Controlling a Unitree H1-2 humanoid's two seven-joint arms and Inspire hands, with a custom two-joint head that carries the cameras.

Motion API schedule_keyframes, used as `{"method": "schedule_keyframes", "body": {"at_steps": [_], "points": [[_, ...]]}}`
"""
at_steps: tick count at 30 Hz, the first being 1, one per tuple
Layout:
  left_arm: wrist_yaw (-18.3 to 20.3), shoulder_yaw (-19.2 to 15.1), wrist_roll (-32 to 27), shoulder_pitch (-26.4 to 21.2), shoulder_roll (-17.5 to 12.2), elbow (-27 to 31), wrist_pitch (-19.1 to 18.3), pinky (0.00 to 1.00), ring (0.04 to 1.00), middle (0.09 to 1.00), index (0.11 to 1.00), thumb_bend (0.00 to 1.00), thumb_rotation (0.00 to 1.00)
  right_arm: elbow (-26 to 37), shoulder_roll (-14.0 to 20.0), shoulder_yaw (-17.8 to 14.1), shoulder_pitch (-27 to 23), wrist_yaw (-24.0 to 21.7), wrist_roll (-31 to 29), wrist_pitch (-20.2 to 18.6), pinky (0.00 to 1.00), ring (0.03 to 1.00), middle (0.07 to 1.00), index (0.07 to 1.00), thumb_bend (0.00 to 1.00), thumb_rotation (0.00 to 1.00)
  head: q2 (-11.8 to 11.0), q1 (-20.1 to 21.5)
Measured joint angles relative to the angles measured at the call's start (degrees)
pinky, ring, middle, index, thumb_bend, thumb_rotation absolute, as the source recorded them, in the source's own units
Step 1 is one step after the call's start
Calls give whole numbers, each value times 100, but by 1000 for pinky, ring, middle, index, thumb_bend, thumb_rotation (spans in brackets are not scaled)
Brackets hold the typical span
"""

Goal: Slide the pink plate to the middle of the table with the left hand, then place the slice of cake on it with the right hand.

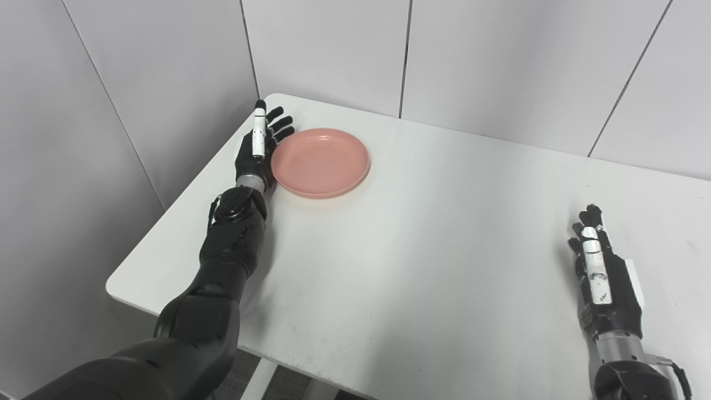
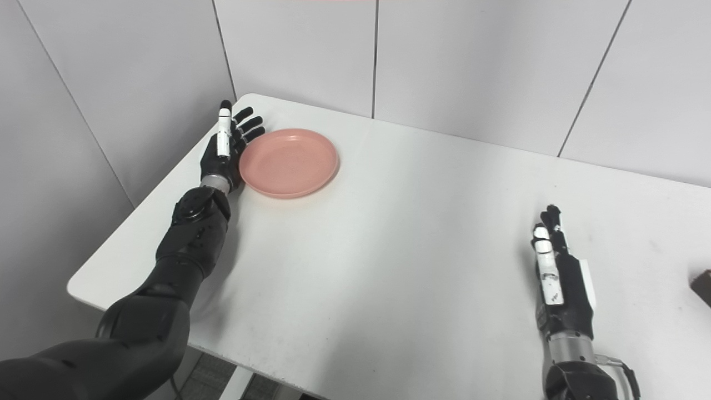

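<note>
The plate (image 1: 320,161) is plain salmon pink. The table (image 1: 422,244) is white, the wall panels (image 1: 500,55) pale grey with dark seams. Both hands (image 1: 256,149) (image 1: 602,280) are black with white segments and silver wrists.

You see two glossy black arms with rounded shells. Each wrist ends in a silver metal cuff. The left hand (image 1: 256,149) and right hand (image 1: 602,278) are black with a white segment on one digit, and a thin black cable loops beside the right wrist.
</note>
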State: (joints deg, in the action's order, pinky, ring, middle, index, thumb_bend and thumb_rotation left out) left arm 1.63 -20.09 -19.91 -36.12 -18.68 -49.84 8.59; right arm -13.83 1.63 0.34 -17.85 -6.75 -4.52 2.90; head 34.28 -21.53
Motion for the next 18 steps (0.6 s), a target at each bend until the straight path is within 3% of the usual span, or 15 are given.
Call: {"method": "schedule_keyframes", "body": {"at_steps": [14,18], "points": [[218,146,-28,71,247,316,-114,802,828,814,805,681,1000,-16,-52,-11,-11,-9,-71,47,1000,1000,1000,1000,680,860,26,35],[250,220,-24,104,320,458,-229,809,832,818,805,677,1000,-15,-54,11,-13,57,64,57,1000,1000,1000,1000,695,901,35,44]]}}
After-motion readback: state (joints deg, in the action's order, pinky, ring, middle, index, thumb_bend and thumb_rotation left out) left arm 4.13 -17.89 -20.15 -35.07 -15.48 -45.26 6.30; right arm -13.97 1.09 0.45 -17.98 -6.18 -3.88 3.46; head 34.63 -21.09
